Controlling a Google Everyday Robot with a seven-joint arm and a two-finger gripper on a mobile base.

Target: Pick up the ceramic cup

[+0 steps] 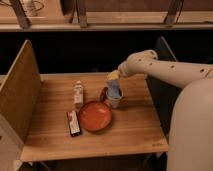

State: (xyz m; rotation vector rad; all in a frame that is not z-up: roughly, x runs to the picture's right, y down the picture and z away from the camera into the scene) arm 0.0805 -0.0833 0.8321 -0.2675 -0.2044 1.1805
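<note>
The ceramic cup [114,97] is a small whitish-grey cylinder with a blue-grey thing sticking out of its open top. It stands on the wooden table [135,130], just behind and right of the orange-red round bowl [95,116]. My gripper [113,80] reaches down from the white arm [160,67] and sits right over the cup's top, its tips well above the rim. A slim white bottle [78,94] stands left of the cup.
A dark flat bar-shaped packet [74,123] lies left of the bowl. A wooden side panel [20,90] rises along the table's left edge. A dark side panel [162,85] stands right of the table. My white body [192,130] fills the right foreground.
</note>
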